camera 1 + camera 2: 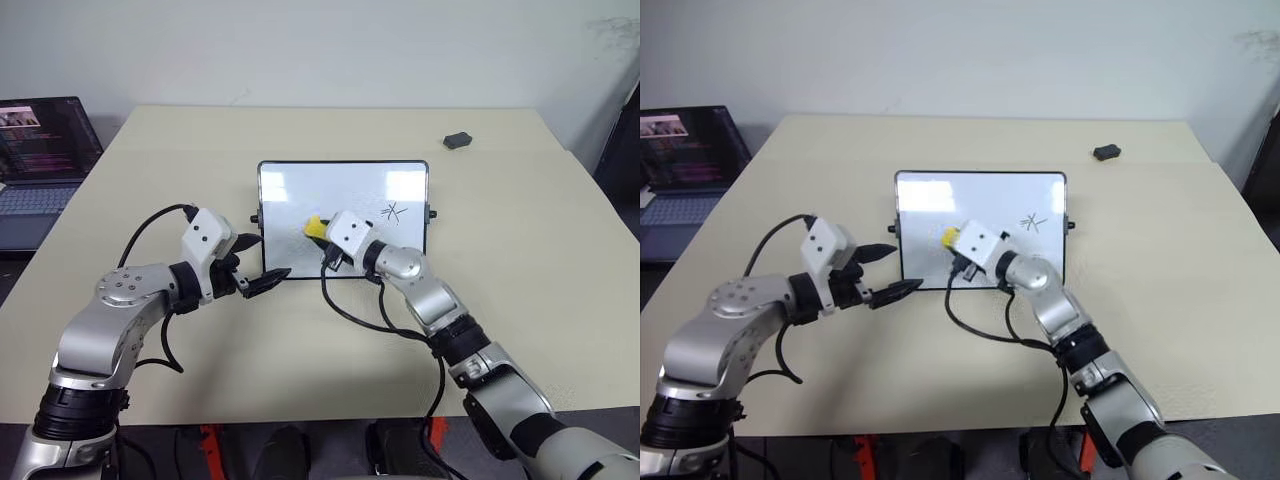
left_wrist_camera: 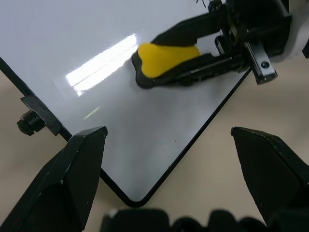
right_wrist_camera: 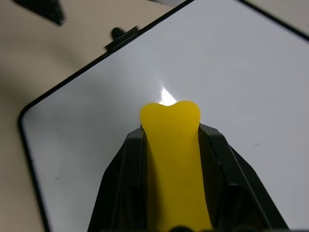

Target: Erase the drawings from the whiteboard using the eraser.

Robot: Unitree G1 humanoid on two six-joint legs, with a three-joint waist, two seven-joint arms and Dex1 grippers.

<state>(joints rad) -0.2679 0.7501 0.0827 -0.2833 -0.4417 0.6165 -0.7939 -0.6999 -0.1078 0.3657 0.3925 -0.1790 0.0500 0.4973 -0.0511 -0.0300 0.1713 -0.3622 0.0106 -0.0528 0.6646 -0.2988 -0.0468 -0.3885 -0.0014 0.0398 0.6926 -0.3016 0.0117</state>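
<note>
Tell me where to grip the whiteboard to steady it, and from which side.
Grip the whiteboard by its bare lower left corner, coming in from the robot's left. That thin black-framed edge sits between the open left hand's fingers, away from the eraser in the right hand and the drawing.

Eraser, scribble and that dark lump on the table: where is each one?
Eraser (image 2: 166,58): left wrist view, on its yellow top.
Scribble (image 1: 393,212): left eye view, at the middle of the crossed lines.
Lump (image 1: 458,140): left eye view, on its top face.
</note>
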